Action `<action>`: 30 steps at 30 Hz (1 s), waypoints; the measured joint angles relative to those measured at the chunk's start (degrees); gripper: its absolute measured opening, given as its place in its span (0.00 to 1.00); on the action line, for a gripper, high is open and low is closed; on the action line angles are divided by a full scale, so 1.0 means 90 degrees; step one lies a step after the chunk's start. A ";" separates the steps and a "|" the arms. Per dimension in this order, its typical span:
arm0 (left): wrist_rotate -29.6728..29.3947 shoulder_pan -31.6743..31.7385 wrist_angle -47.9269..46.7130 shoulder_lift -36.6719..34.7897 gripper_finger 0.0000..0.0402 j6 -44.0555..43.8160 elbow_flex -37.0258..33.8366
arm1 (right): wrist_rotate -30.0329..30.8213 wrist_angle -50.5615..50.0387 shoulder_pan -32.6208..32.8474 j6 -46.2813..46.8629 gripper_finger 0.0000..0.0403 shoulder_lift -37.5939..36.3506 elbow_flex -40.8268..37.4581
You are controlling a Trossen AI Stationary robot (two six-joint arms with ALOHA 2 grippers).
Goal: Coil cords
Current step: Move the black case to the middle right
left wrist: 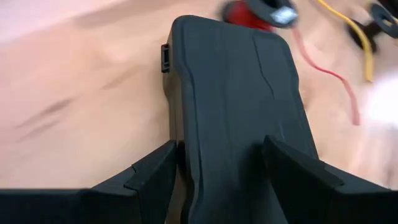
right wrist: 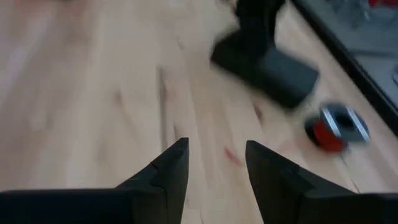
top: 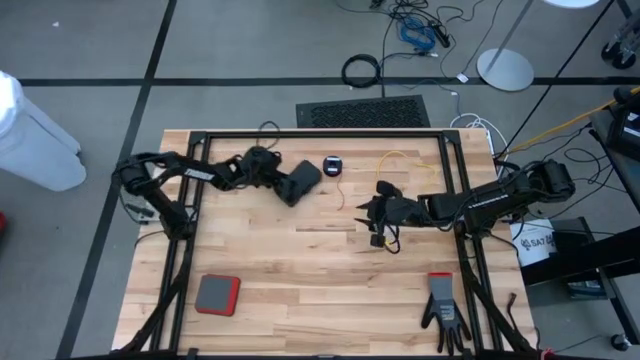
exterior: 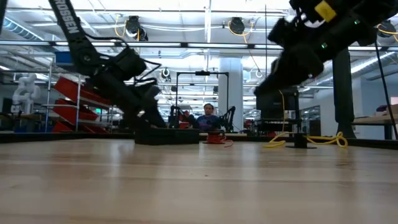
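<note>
My left gripper (top: 290, 186) is at the table's far middle, shut on a flat black block (top: 303, 180). Just right of the block lies a small round reel wound with the red cord (top: 333, 165), its loose red tail (left wrist: 329, 74) trailing on the wood. The yellow cord (top: 405, 160) lies in loops at the far right, ending at a black reel (exterior: 297, 142). My right gripper (top: 372, 215) hovers open over bare wood, nearer than the yellow cord, with nothing between its fingers (right wrist: 177, 162). My left gripper pinches the black block by its two long sides (left wrist: 186, 155), near the end closest to the wrist. The fingers lie along the block and slant down from the table's left. The block sits low over the wood (exterior: 166, 137); whether it rests there I cannot tell.
A black glove (top: 445, 312) lies at the near right and a red-and-grey pad (top: 217, 295) at the near left. Black frame rails (top: 320, 134) run along the far edge and both sides. Bare wood (top: 320, 270) fills the middle and near part.
</note>
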 joint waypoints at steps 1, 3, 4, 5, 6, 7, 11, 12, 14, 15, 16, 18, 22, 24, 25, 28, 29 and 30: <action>0.0052 -0.0138 -0.0027 0.0112 0.61 0.0000 0.0144 | -0.0074 0.0212 -0.0002 -0.0063 0.36 0.0000 0.0000; 0.0201 -0.0442 -0.0034 0.0322 0.61 -0.0003 0.0392 | -0.0128 0.0552 -0.0007 -0.0202 0.36 0.0000 0.0000; 0.0244 -0.0594 -0.0076 0.0415 0.61 -0.0002 0.0516 | -0.0132 0.0669 -0.0009 -0.0252 0.36 0.0000 0.0000; 0.0253 -0.0753 -0.0089 0.0512 0.61 -0.0003 0.0641 | -0.0133 0.0753 -0.0017 -0.0280 0.36 0.0000 0.0000; 0.0261 -0.0903 -0.0086 0.0617 0.61 -0.0002 0.0773 | -0.0149 0.0814 -0.0031 -0.0291 0.36 0.0000 0.0000; 0.0261 -0.1041 -0.0084 0.0722 0.61 -0.0003 0.0901 | -0.0178 0.0866 -0.0048 -0.0293 0.36 0.0002 0.0000; 0.0204 -0.1514 -0.0090 0.1209 0.61 -0.0005 0.1496 | -0.0762 0.1029 -0.0142 -0.0213 0.36 0.0160 0.0000; 0.0165 -0.1609 -0.0079 0.1345 0.61 -0.0004 0.1666 | -0.0879 0.1098 -0.0148 -0.0159 0.36 0.0233 0.0000; 0.0119 -0.1768 -0.0070 0.1603 0.61 0.0002 0.1980 | -0.1015 0.1100 -0.0151 -0.0083 0.36 0.0391 0.0000; 0.0117 -0.1826 -0.0068 0.1731 0.61 0.0002 0.2149 | -0.1077 0.1095 -0.0151 -0.0068 0.36 0.0494 0.0000; 0.0109 -0.1885 -0.0064 0.1843 0.61 0.0002 0.2298 | -0.1157 0.1069 -0.0149 -0.0066 0.36 0.0594 0.0000; 0.0103 -0.1988 -0.0080 0.2062 0.61 0.0007 0.2615 | -0.1160 0.1045 -0.0148 -0.0036 0.36 0.0803 0.0000; 0.0165 -0.2162 -0.0141 0.2328 0.61 0.0074 0.3095 | -0.1043 0.0896 -0.0170 -0.0017 0.36 0.1171 0.0000; 0.0245 -0.2236 -0.0209 0.2380 0.61 0.0199 0.3281 | -0.0958 0.0855 -0.0182 -0.0017 0.36 0.1320 -0.0002; 0.0282 -0.2262 -0.0262 0.2379 0.61 0.0246 0.3345 | -0.0937 0.0796 -0.0186 -0.0020 0.36 0.1383 -0.0002; 0.0468 -0.2284 -0.0524 0.2373 0.61 0.0478 0.3535 | -0.0949 0.0641 -0.0231 0.0012 0.36 0.1523 -0.0002; 0.0493 -0.2285 -0.0710 0.2329 0.61 0.0547 0.3599 | -0.0946 0.0575 -0.0253 0.0072 0.36 0.1563 -0.0002; 0.0490 -0.2285 -0.0887 0.2291 0.61 0.0629 0.3646 | -0.0957 0.0513 -0.0275 0.0174 0.36 0.1583 0.0002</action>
